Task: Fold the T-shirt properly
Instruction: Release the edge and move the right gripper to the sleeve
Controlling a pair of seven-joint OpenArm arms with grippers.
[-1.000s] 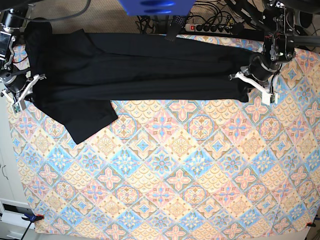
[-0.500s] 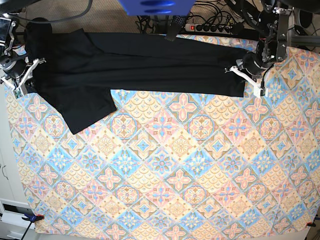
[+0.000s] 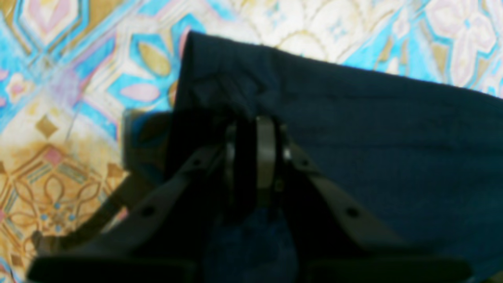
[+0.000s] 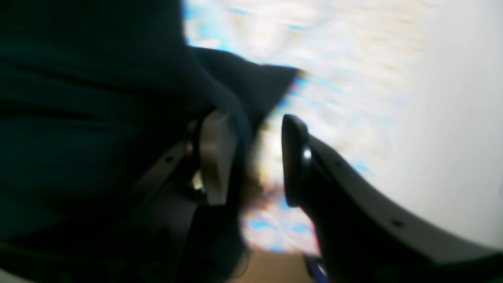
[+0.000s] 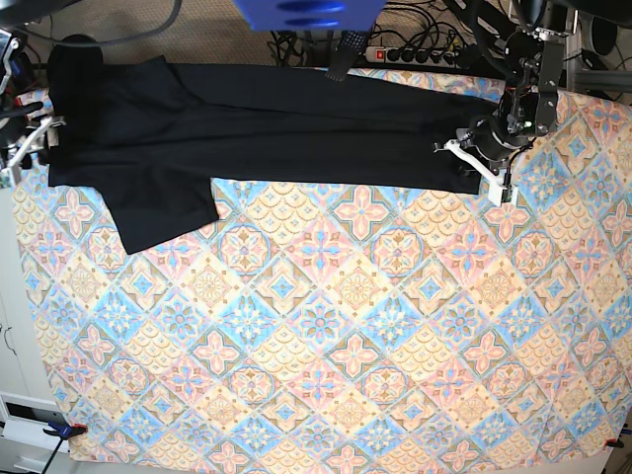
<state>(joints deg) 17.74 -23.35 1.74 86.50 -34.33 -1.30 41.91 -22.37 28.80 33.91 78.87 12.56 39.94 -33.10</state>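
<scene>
Cloth fills the far edge of the table in your base view: the T-shirt (image 5: 267,123) lies stretched in a long black band across the top of the patterned tablecloth (image 5: 326,326), with one sleeve hanging down toward you at the left end. Only that view gives you the whole garment; the two wrist views show just the corners.

At the far left of the base view you see the right gripper (image 5: 30,148) at the shirt's left edge, mostly cut off by the frame. Your right wrist view shows what the base view cannot: the right gripper (image 4: 251,157) has its jaws parted with a clear gap, a fold of black cloth lies against the left finger (image 4: 214,157), and the other finger (image 4: 294,157) stands free over the blurred tablecloth. The picture is too smeared for you to tell whether any cloth is gripped.

Moving right, the shirt looks plain, dark and smooth, with long soft creases running along its length.

At the right end the left gripper (image 5: 474,163) sits on the shirt's lower corner. Your left wrist view shows the left gripper (image 3: 251,157) with its jaws only a narrow slit apart, dark cloth between and beneath them, and the shirt's squared corner lying flat on the tablecloth just beyond the fingertips.
</scene>
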